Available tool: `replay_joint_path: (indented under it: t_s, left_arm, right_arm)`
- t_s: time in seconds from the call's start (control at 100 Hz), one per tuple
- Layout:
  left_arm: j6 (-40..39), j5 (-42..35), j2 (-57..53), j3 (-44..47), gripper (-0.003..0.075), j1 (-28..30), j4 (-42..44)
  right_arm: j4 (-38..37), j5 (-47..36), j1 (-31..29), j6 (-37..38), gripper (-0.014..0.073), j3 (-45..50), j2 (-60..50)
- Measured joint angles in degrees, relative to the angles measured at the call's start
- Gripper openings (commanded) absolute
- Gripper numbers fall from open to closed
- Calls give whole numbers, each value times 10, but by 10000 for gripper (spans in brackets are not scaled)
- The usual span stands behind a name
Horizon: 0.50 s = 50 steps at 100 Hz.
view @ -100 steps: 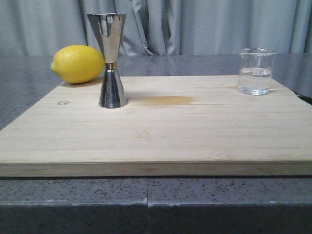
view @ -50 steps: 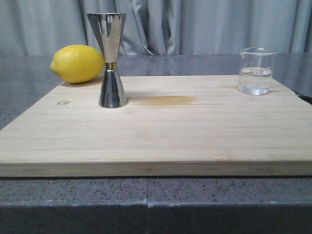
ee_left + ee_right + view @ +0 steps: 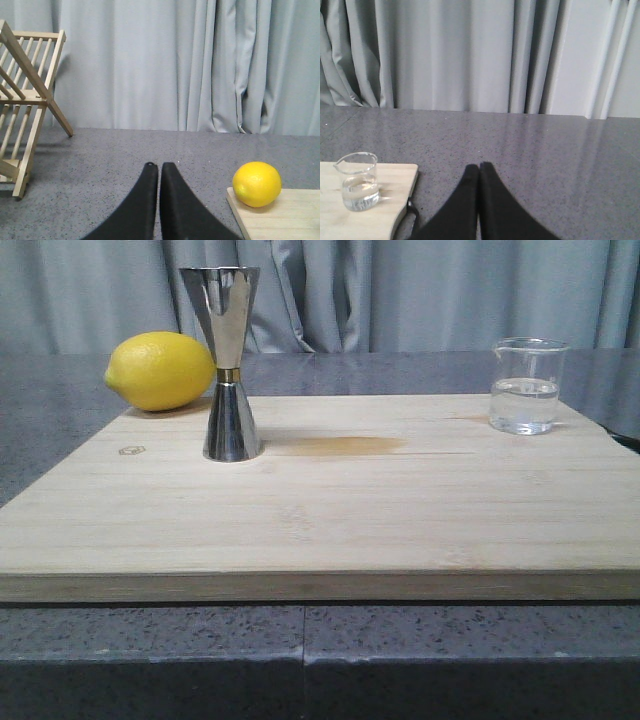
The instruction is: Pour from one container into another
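Front view: steel jigger [image 3: 230, 365] upright at about ten o'clock on the wooden board [image 3: 330, 530], glass beaker [image 3: 526, 386] at about two o'clock near the board's right edge, holding clear liquid to roughly half its height. Well apart, the two, with a faint amber stain [image 3: 340, 446] between them. Lemon [image 3: 160, 371] just behind the jigger at the board's back-left corner. Against the pictures from a second and half a second ago, nothing moved except a barely perceptible shift of the lemon, possibly only camera flicker. No arm in shot. By the look of it, pouring not yet begun and the beaker not yet grasped.

Left wrist view: left gripper [image 3: 159, 166] with its two black fingers pressed together, tips touching, nothing between them, well above the grey countertop [image 3: 110, 165]. Lemon [image 3: 257, 184] perched on the board's corner [image 3: 280, 215] at about four o'clock of the frame; wooden rack [image 3: 25, 100] at nine o'clock, cut off by the frame edge. Jigger out of shot here.

Right wrist view: right gripper [image 3: 479, 168] likewise closed tight and empty, over bare countertop. Beaker [image 3: 357, 181] at about eight o'clock on the board's end [image 3: 395, 210], well clear of the fingers. Dark loop [image 3: 410, 212] under the board's edge, too small to identify. Printed markings on the glass too faint to read; the jigger's contents not visible from any angle.
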Motion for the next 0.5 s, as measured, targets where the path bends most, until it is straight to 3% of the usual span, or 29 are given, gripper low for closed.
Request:
replay_joint_path:
  t_s: [0.22,0.5]
  left_arm:
    - [0,46,81,-83,-19,0,10]
    - [0,46,96,-90,-19,0,10]
  right_arm:
    - [0,23,0,-3,-66,-82,58]
    - [-1,9,0,-4,-66,-90,68]
